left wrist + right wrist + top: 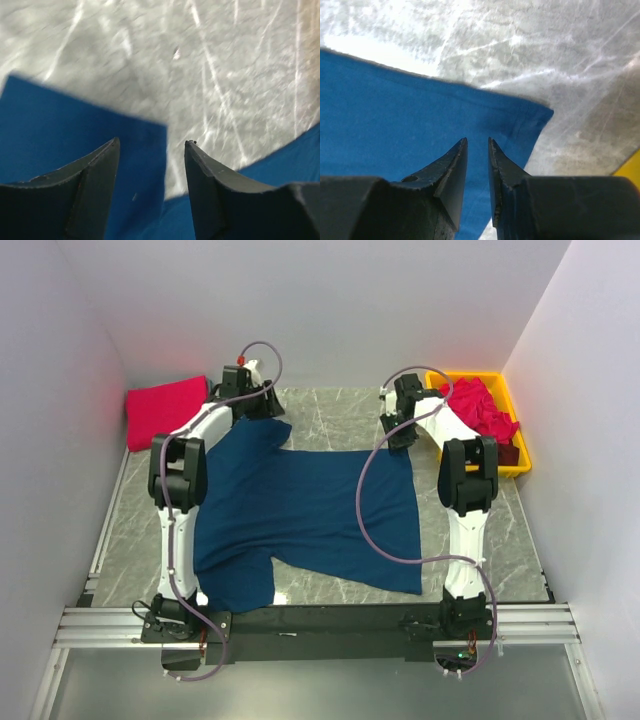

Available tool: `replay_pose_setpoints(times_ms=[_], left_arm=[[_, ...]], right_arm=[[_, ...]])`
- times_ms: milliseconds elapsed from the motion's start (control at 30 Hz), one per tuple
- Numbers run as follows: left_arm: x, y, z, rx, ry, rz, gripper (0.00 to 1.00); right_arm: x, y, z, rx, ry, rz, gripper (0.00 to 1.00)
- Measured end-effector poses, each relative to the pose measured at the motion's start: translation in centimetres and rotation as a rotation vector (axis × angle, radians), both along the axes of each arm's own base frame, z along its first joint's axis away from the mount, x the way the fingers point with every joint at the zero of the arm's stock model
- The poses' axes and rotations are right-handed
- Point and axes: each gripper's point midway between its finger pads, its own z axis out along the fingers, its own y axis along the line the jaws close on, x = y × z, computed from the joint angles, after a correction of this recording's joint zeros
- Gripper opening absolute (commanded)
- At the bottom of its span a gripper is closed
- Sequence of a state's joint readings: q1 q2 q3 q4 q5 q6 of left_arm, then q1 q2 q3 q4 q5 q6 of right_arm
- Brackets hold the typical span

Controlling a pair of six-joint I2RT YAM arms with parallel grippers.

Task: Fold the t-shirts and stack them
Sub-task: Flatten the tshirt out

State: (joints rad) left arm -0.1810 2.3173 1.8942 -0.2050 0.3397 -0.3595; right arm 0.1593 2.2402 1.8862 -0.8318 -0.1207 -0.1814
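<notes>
A navy t-shirt (300,520) is seen spread flat across the centre of the marble bench (340,415). The left end effector (152,142) is held open over a sleeve corner at upper left. The right end effector (477,140), jaws narrowly parted, is positioned above the shirt's upper-right corner.

A yellow rectangular plastic bin (470,375) stands at the far right corner of the grey marble-patterned worktop (340,415), enclosed by plain white walls (330,300).

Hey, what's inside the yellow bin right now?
A heap of red-pink shirts fills the yellow bin, with dark cloth at its near end. Anything beneath them is covered.
</notes>
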Motion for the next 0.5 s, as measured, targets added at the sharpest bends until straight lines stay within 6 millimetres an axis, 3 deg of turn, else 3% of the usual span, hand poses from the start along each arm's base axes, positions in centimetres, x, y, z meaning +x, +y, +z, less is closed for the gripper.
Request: replay_pose_setpoints(times_ms=[100, 300, 400, 500], left_arm=[[-1.5, 2.0, 0.6, 0.042, 0.001, 0.014, 0.55], [-5.0, 5.9, 2.8, 0.125, 0.015, 0.035, 0.37], [-6.6, 7.0, 1.9, 0.146, 0.06, 0.033, 0.35], [-8.5, 7.8, -0.5, 0.171, 0.14, 0.029, 0.34]], right_arm=[[-0.6, 0.1, 1.0, 0.011, -0.009, 0.014, 0.29], [-1.6, 1.0, 3.1, 0.045, -0.021, 0.062, 0.26], [-2.4, 1.5, 2.7, 0.028, 0.009, 0.092, 0.25], [-3.3, 2.3, 2.1, -0.005, 0.046, 0.129, 0.25]])
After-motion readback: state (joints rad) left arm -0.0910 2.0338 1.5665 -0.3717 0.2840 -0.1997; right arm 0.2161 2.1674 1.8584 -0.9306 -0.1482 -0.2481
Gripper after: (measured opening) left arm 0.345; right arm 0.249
